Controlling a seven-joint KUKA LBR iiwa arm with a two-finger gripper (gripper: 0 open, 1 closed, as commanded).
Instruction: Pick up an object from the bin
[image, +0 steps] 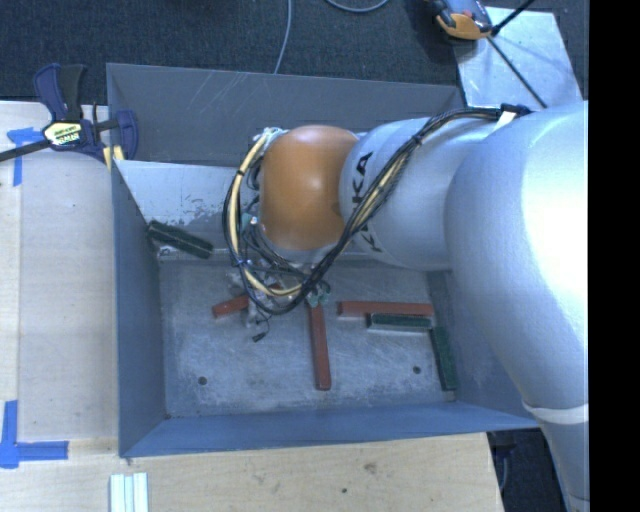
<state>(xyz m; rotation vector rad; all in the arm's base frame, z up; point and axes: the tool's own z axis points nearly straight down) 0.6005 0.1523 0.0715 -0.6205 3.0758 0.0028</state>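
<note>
Step check: the hand (256, 318) is low in the bin (140, 330), left of centre, just beside the short red-brown stick (230, 307). I read that as the approach or grasp stage, with no lift yet. The orange cover (305, 190) and cables (262, 275) hide the hand, so you can't tell how open it is or whether it holds anything.

Next you'd want closure confirmed on that stick, then a straight lift clear of the left wall.

Count:
- **Red-brown, three:** the short one, the long red-brown stick (320, 350) running from centre toward the near edge, and the flat red-brown stick (385, 309) toward the right edge.
- **Dark green, three:** the middle green stick (400, 322) just beside the flat one, the right-edge green stick (443, 360), and the far-left-corner green stick (180, 240).
</note>
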